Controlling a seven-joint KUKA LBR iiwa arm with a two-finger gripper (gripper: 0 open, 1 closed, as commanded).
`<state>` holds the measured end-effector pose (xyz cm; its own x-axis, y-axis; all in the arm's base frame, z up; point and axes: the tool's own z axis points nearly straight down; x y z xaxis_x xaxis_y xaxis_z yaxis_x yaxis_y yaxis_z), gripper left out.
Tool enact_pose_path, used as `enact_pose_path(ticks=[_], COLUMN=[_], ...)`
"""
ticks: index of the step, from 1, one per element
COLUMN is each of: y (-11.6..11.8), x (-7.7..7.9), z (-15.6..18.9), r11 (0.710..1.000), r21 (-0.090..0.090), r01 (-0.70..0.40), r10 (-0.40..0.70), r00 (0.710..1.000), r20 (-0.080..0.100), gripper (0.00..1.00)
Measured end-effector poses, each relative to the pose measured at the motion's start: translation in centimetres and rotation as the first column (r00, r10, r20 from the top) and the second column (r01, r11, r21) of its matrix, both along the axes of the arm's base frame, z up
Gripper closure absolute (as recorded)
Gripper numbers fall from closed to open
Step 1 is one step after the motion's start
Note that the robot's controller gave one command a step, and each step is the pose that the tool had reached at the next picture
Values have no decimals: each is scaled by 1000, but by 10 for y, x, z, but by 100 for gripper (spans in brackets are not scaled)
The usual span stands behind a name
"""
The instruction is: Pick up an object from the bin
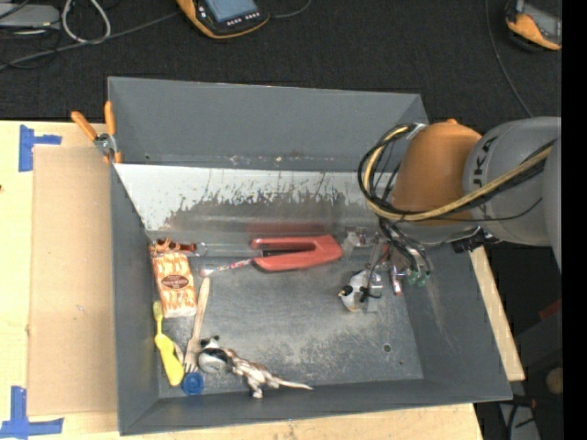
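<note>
Many things here lie in my one grey metal bin (275, 136). My tool (369, 284) hangs low over the right half of the bin's floor, under the orange cover and looped cables at my wrist. I cannot tell whether it is open or closed. Right at its tip is a small black-and-white thing (352, 297), right of the middle of the floor and well apart from the other things. I cannot tell whether it is gripped or only lying there.

To the left of my tool, near the back wall, a red-handled implement (295, 251) lies lengthwise along that wall, its thin metal end pointing left.

The other things are gathered along the left wall. An orange-and-white packet (174, 280) lies toward the back. A pale wooden stick (200, 314) just beside it runs toward the front. A long yellow piece (168, 351) lies close to the wall, and a blue cap (192, 384) sits in the front-left corner. Near the cap is a shiny round metal piece (211, 361), and a tan toy dinosaur (261, 375) stretches along the front wall. Behind the packet is a red-brown piece with a shiny end.

I count one bin with nine loose things in it, one of each kind: seven on the left, one at the back and one at my tool.
</note>
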<state>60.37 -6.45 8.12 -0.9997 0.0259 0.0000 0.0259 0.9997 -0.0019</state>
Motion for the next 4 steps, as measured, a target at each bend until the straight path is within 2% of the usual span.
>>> enact_pose_path(ticks=[1,2,3,4], y=[-39,-39,-48,-60], x=[-44,-44,-45,-46], z=[-8,-8,54,57], r11=[993,993,993,978], r21=[4,3,4,3], r01=[-121,-121,-116,-209], r10=[121,121,116,209], r00=[993,993,993,978], r20=[-11,-11,-13,-8], gripper=[100,100,100,100])
